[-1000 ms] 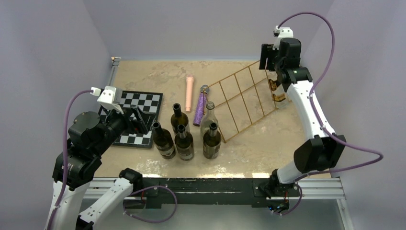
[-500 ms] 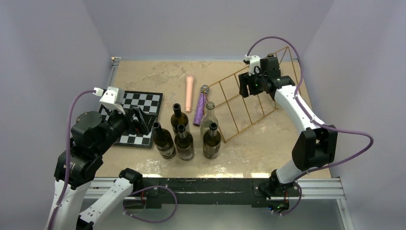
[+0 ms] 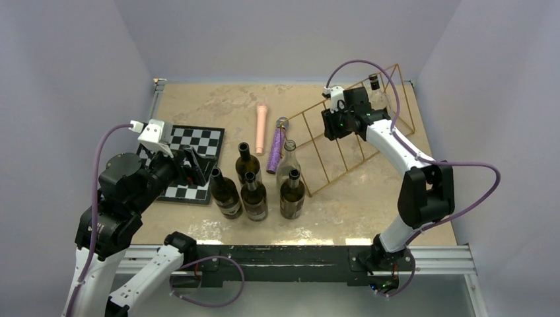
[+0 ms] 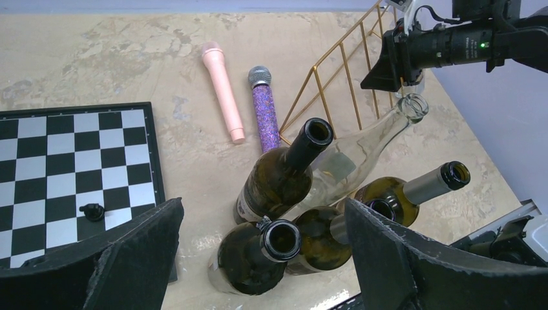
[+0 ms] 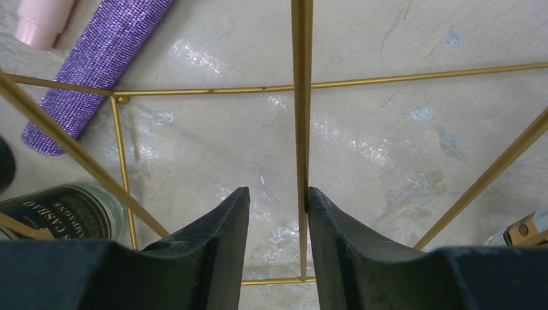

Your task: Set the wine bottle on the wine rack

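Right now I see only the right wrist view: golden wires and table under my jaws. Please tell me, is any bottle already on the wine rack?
Observer: In the top view, one bottle's dark top shows inside the far right bay of the wine rack. The rest of it is hard to make out.
Operator: How many bottles stand on the table?
Observer: Five bottles stand upright in a cluster at the rack's near left end. One is a clear glass bottle.
Operator: Where are the left jaws?
Observer: They are wide open and empty, over the chessboard, facing the cluster.
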`<state>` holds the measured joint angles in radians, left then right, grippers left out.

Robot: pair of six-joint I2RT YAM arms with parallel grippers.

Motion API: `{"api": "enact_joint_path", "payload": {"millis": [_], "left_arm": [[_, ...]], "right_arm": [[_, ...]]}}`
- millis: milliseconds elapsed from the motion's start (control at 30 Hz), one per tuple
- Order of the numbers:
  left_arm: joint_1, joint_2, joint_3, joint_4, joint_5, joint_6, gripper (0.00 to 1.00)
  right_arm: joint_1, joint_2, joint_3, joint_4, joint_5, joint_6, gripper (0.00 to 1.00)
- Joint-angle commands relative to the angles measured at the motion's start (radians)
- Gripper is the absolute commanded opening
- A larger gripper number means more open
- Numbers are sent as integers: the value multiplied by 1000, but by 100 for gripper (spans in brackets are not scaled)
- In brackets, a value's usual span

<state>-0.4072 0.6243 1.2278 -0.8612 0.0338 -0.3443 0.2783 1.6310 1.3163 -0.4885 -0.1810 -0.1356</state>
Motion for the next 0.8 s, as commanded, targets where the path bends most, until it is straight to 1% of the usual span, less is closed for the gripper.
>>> {"api": "enact_joint_path", "payload": {"millis": [0, 100, 200, 300, 533, 767], "left_arm": [[-4, 4, -6, -6, 9, 1, 98], [-4, 0, -9, -7, 9, -1, 98], [-4, -1, -5, -7, 12, -2, 98], [-4, 6, 29, -17, 17, 0, 98], [-4, 5, 51, -25, 18, 7, 98], [-4, 5, 39, -27, 21, -3, 98]], "right_arm": [[25, 21, 52, 21, 49, 46, 40], [39, 47, 85, -3, 59, 76, 30], [46, 73, 116, -30, 53, 105, 9], [52, 92, 142, -41, 56, 127, 0], [66, 123, 198, -59, 116, 251, 0], [120, 179, 283, -95, 225, 366, 0]]}}
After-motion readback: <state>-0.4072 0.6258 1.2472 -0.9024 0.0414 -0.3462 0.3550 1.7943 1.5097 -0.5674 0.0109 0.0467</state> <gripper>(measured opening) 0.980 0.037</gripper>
